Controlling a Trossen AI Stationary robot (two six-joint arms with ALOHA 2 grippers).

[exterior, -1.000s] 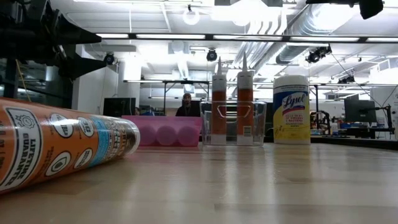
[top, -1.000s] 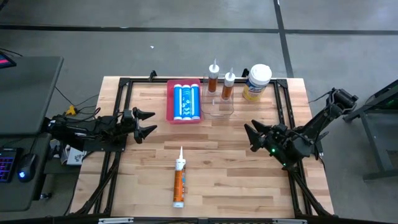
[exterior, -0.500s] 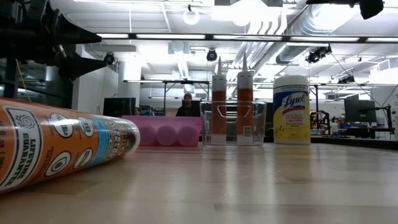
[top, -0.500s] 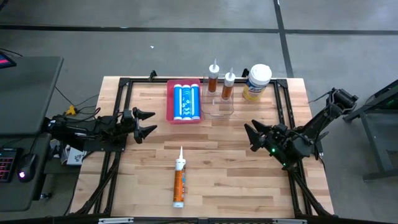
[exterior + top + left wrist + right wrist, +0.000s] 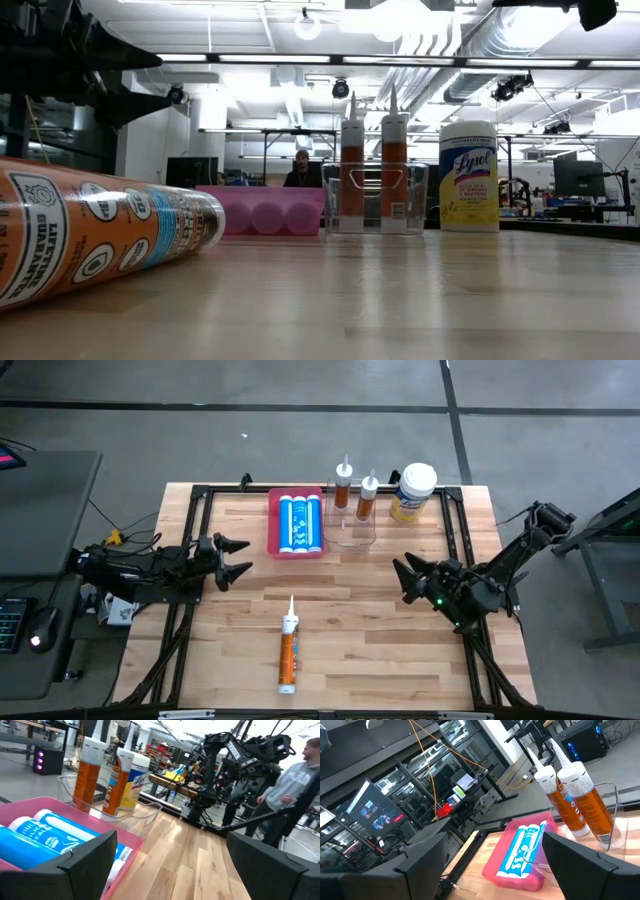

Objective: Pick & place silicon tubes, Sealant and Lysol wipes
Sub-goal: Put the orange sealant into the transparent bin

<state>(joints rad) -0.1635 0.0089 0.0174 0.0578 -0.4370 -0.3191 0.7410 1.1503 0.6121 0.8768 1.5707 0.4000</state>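
1. High view: left gripper [image 5: 238,558] hangs over the left side of the wooden bench [image 5: 380,650], fingers spread, empty. Right gripper [image 5: 408,582] is over the right side, also spread and empty. An orange sealant cartridge with a white nozzle [image 5: 288,656] lies flat near the front edge, well apart from both. Risk: being round, it may roll if nudged by one finger before the other lands.

2. Low view: squat Lysol wipes canister, white domed lid, yellow label [image 5: 468,177], stands upright at the back, just beside the clear plastic container [image 5: 375,198] holding two upright orange cartridges [image 5: 371,165]. Risk: a wide canister may exceed the jaw span and tip.

3. Left wrist view: pink tray [image 5: 107,826] holding blue-labelled silicone tubes [image 5: 40,837] sits close ahead. Risk: a low reach could clip the tray wall.

4. Right wrist view: the clear container's thin rim [image 5: 615,800] is hard to judge; a finger could catch it and topple the cartridges.
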